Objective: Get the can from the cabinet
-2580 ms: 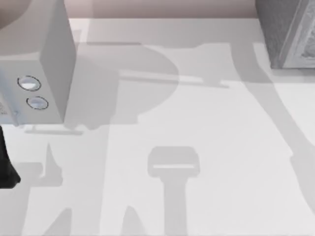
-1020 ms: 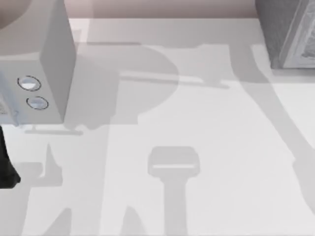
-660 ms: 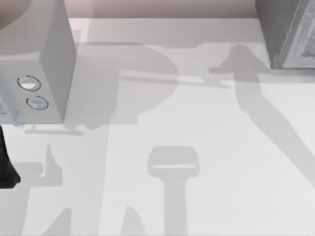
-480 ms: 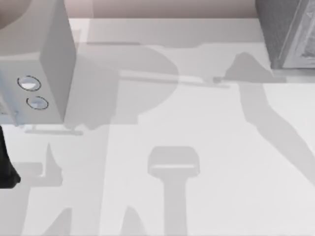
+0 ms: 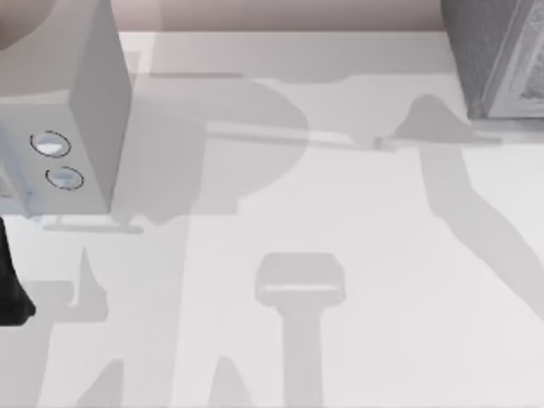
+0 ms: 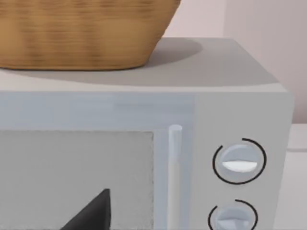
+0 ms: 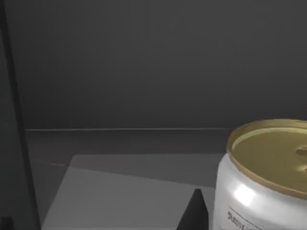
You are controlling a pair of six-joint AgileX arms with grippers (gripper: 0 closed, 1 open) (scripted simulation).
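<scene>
Right wrist view gives you one can point(image 7: 261, 179), white-bodied with a gold lid, upright inside the dark cabinet point(image 7: 144, 67); whether either arm's jaws are released or clenched, you can't tell.

Upright gold-topped can point(image 7: 264, 177) inside cabinet point(image 5: 501, 59)

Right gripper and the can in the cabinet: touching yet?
Cannot tell. The right wrist view shows a dark fingertip right beside the can inside the dark cabinet, but the spot where they would meet is out of frame.
</scene>
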